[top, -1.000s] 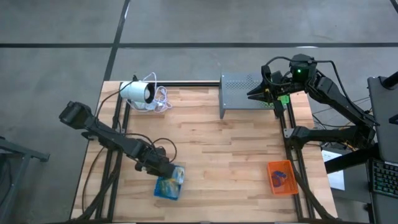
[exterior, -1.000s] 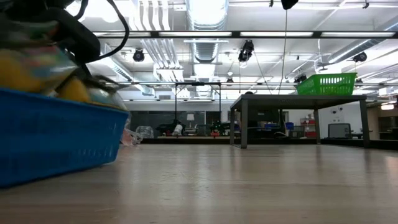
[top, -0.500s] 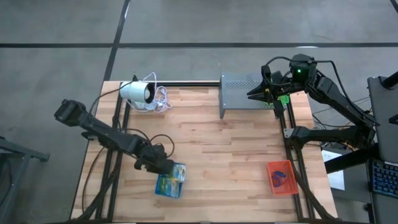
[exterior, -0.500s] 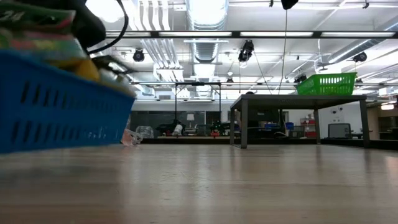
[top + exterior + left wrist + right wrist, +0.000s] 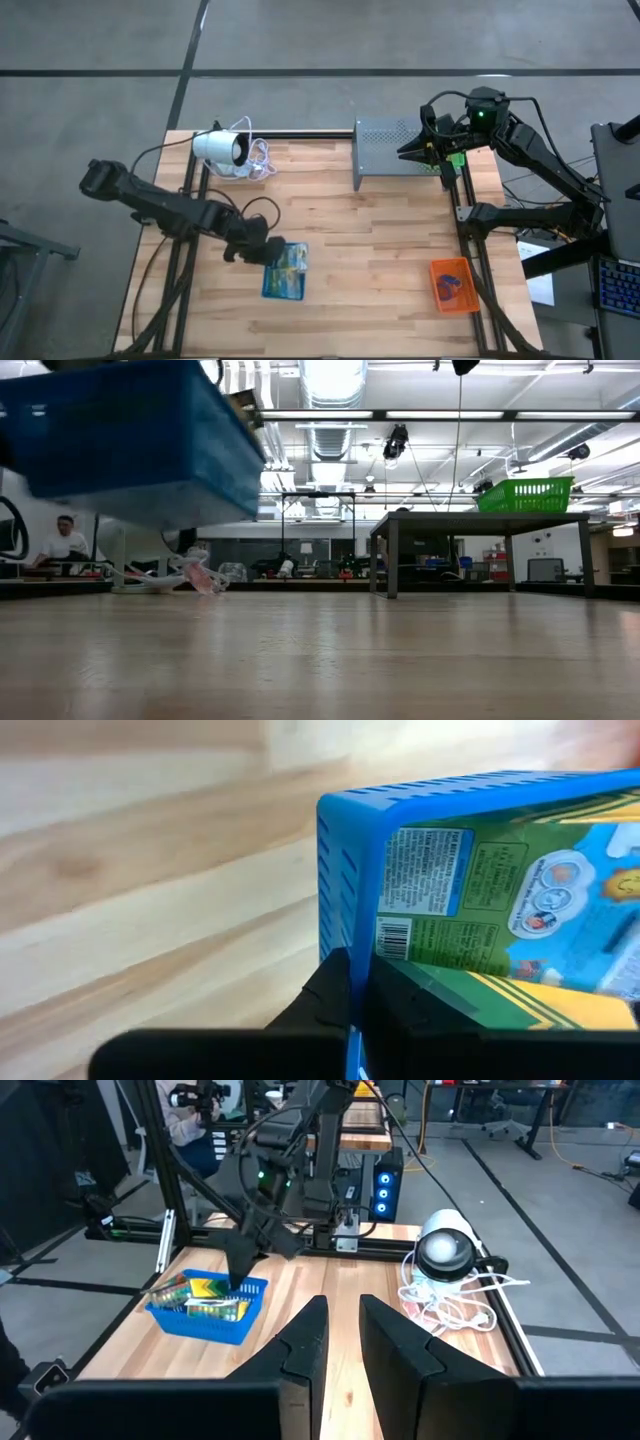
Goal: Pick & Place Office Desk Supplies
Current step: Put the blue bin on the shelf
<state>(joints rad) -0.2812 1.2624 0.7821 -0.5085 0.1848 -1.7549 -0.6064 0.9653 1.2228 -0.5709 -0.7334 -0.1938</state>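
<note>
Low view shows wooden tabletop [image 5: 400, 660] before a lit workshop; left gripper [image 5: 262, 250] jaws pinch the raised blue tray [image 5: 140, 440].

No legible text on anything.

Both arms are dark and slim-jointed, with black cables looping beside the left gripper [image 5: 262, 252] and a green light glowing behind the right gripper [image 5: 405, 152].
</note>
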